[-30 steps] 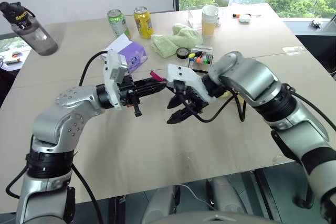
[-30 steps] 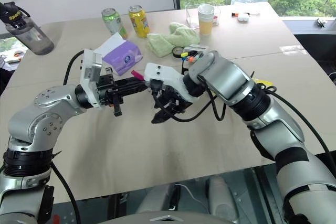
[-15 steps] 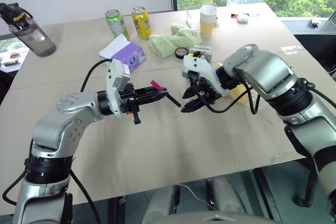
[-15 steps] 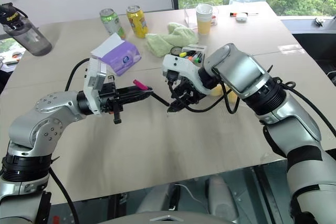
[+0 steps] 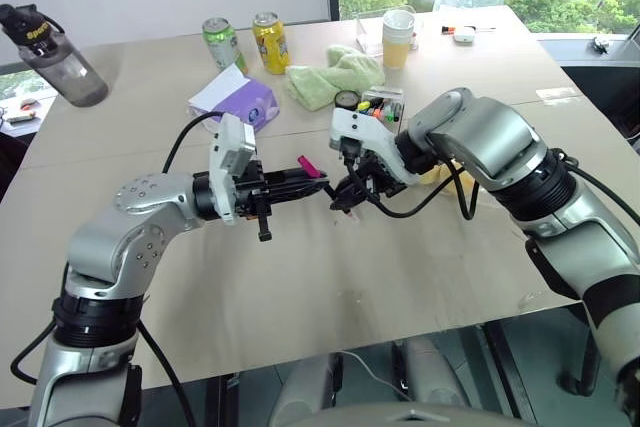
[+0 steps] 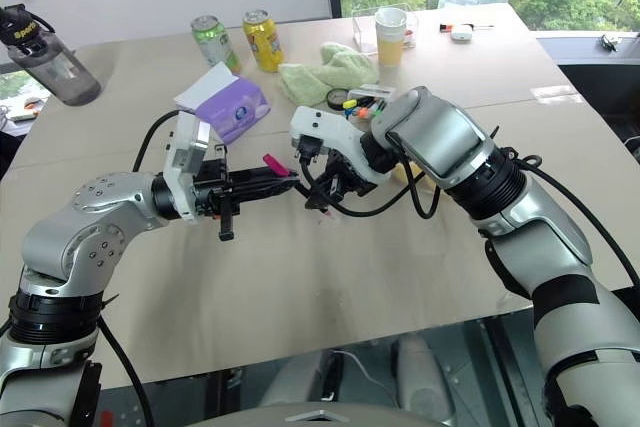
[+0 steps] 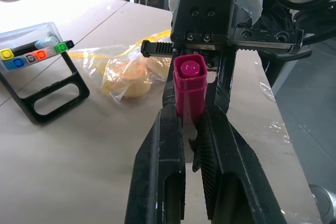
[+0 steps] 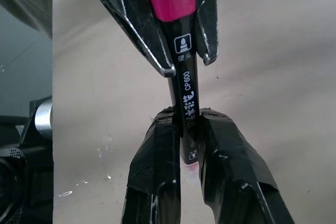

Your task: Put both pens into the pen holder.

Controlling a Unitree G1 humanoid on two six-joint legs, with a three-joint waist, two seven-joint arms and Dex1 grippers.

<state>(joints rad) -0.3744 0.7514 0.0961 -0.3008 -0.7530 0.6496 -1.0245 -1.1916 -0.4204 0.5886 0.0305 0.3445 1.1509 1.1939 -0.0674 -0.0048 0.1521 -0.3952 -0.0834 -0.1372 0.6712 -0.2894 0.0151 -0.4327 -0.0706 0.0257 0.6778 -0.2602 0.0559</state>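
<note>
- Two sets of fingers hold one pen in the left eye view: your left gripper point(image 5: 305, 183) is clamped on the magenta-ended pen point(image 5: 322, 181) near its pink cap, and your right gripper point(image 5: 345, 195) has pinched shut on the far end of the same barrel. The pen's long axis slants down between them, cap end up, above the surface point(image 5: 300, 287). The left forearm lies about level, pointing toward the right arm; the right wrist is bent, fingers angled down onto the barrel.
- In the right eye view, the pen holder point(image 6: 368, 107) stands behind the right wrist, nearer the right arm than the left, so I judge the hand-over should go that way. I cannot make out the second pen.
- In the left wrist view, the left fingers point(image 7: 168, 145) are narrow around the pink cap, which points back toward the camera, with the right gripper's body just beyond.
- In the right wrist view, the right fingers point(image 8: 157, 145) are closed on the black barrel just short of the left fingertips. You would need the left to let go before the right can carry the pen back.
</note>
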